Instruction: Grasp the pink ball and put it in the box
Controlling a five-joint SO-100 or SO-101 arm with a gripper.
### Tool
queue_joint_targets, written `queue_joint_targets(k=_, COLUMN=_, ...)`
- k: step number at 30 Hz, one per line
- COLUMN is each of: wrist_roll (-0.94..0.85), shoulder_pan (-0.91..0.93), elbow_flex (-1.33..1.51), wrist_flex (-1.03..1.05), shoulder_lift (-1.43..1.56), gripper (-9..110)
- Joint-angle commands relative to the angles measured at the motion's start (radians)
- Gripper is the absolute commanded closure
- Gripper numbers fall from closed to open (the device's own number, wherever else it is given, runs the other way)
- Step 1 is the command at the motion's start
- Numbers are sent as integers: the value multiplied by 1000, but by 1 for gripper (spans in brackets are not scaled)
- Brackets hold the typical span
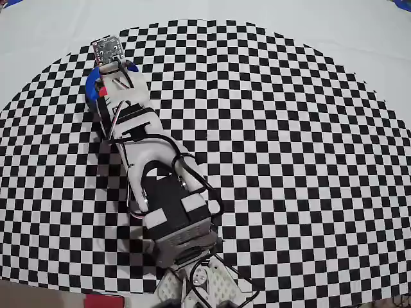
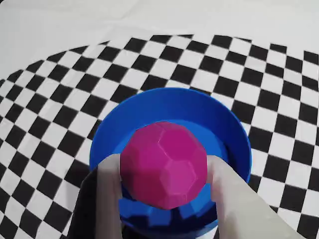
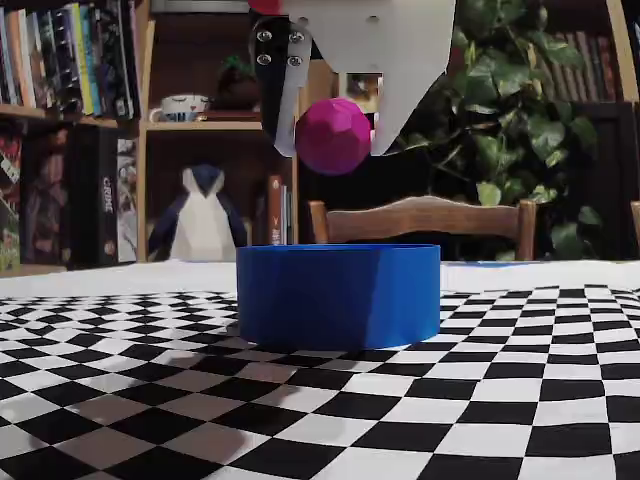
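The pink ball [image 2: 164, 164] is a faceted magenta sphere held between my two pale fingers [image 2: 107, 194]. My gripper [image 2: 164, 172] is shut on it. In the fixed view the pink ball [image 3: 333, 136] hangs in the gripper [image 3: 335, 140] well above the blue box [image 3: 338, 295], over its middle. The wrist view looks down into the box [image 2: 174, 107], with the ball over its open inside. In the overhead view the arm covers most of the box [image 1: 94, 82] at the upper left, and the ball is hidden there.
A black-and-white checkered cloth [image 1: 289, 160] covers the table. The arm's base [image 1: 192, 282] stands at the bottom edge of the overhead view. A chair back [image 3: 425, 218], bookshelves [image 3: 70, 120] and a plant [image 3: 530, 110] stand behind the table.
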Motion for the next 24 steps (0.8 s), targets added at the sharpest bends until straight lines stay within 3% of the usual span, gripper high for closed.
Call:
queue_joint_targets(k=1, wrist_roll=8, shoulder_pan=5, elbow_flex=-67, wrist_flex=-12, shoulder_lift=-14, gripper=101)
queue_joint_targets(k=24, wrist_roll=2, shoulder_pan=37, elbow_flex=-218, wrist_flex=-12, shoulder_lift=-170, gripper=101)
